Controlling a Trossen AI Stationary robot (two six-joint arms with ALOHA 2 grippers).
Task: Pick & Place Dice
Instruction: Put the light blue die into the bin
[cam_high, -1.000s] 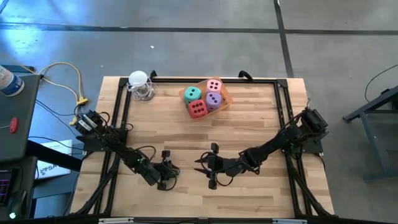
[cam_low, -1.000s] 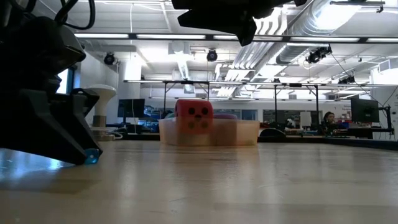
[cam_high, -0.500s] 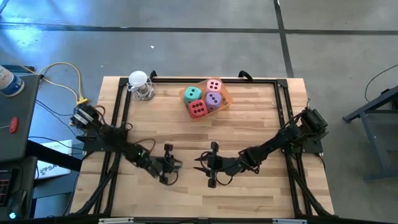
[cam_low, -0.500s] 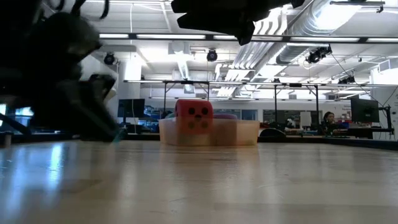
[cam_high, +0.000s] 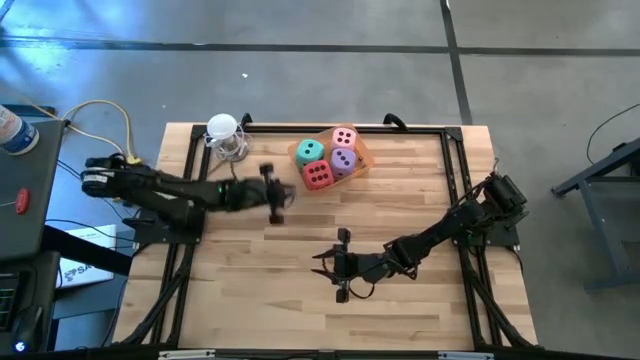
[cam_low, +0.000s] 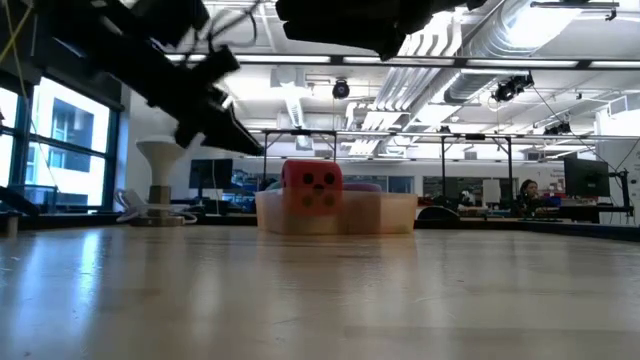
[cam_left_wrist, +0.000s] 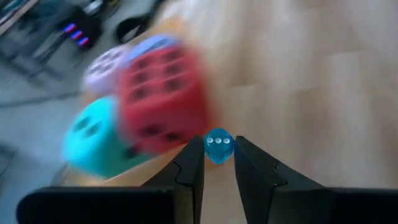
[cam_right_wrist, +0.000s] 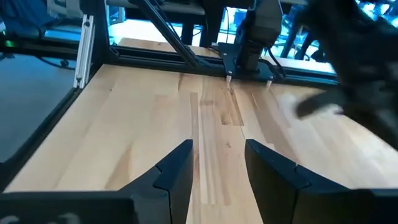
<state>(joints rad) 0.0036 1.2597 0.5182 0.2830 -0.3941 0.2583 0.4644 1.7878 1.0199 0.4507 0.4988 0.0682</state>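
- Left pincer (cam_high: 277, 195): we find it over the pale wooden bench (cam_high: 330, 310), at about nine o'clock of the dice tray. Its fingers are nearly closed on a small translucent blue die (cam_left_wrist: 218, 146), held at the fingertips.
- Right pincer (cam_high: 338, 265): we note it high over the bench's near middle, at six o'clock of the tray. Its fingers stand part open, with nothing between them.
- Shallow clear orange tray (cam_high: 362, 152): at the bench's far edge, twelve o'clock of centre. It holds four soft cubes with dark pips.
- Red die (cam_high: 318, 175): nearest corner of the group.
- Teal green die (cam_high: 309, 151): at ten o'clock of the group.
- Pink die (cam_high: 344, 137): at the far side.
- Purple die (cam_high: 343, 159): between the pink and the red.
- White-topped clear object (cam_high: 226, 135): at nine o'clock of the tray, well apart.
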